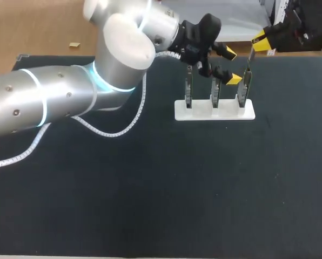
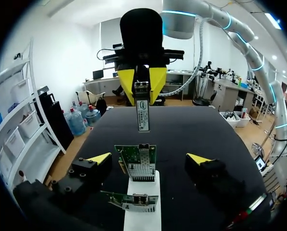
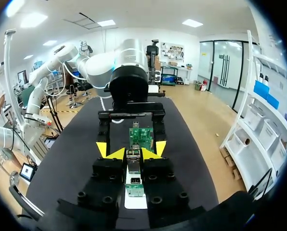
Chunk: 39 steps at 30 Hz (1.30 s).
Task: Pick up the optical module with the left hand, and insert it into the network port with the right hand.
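Observation:
A white stand point(image 1: 215, 110) holds three upright circuit boards with network ports point(image 1: 215, 93). My left gripper point(image 1: 232, 66) is open wide around the stand's right part. In its wrist view the yellow tips flank a green board point(image 2: 136, 161) without touching it. My right gripper point(image 1: 262, 43) hovers at the stand's right end, just above the boards. It is shut on the slim silver optical module point(image 2: 143, 110), which hangs down from its fingers. In the right wrist view the module point(image 3: 134, 164) sits between the yellow tips, with a green board point(image 3: 141, 136) just ahead.
The black mat point(image 1: 166, 194) covers the table. My left arm point(image 1: 69, 97) lies across the left half, with a white coiled cable point(image 1: 118, 132) trailing on the mat beside it. A small tan piece point(image 1: 74, 45) sits beyond the mat at far left.

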Motion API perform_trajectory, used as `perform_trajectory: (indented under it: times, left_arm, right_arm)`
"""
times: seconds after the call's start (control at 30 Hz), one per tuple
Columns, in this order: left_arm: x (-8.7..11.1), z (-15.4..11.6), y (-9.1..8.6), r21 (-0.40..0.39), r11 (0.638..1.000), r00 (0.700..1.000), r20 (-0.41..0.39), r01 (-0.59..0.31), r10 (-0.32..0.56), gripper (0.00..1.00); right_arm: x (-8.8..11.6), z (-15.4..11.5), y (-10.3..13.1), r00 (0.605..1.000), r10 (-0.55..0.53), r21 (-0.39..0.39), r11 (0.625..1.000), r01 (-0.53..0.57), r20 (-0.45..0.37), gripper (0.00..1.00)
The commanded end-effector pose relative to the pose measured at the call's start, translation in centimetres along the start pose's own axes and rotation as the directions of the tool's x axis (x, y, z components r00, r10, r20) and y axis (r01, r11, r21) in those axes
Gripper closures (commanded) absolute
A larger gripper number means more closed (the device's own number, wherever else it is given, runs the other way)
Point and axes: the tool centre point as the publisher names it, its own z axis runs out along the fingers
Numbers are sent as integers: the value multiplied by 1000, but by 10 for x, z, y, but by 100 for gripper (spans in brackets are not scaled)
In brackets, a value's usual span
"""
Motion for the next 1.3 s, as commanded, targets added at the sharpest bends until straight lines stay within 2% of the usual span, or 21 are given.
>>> perform_trajectory:
  times: [0.03,0.5,1.3]
  left_arm:
    - [-2,6,8,22,1000,998,-63,12,-11,0]
    - [7,12,1,38,999,992,-129,15,-10,0]
    - [17,16,-6,65,998,984,-177,-3,14,0]
  right_arm:
    - [0,1,3,1000,2,9,1000,-2,-2,100]
    - [1,2,3,1000,4,9,1000,-4,4,100]
    - [1,0,4,1000,5,15,1000,-5,2,100]
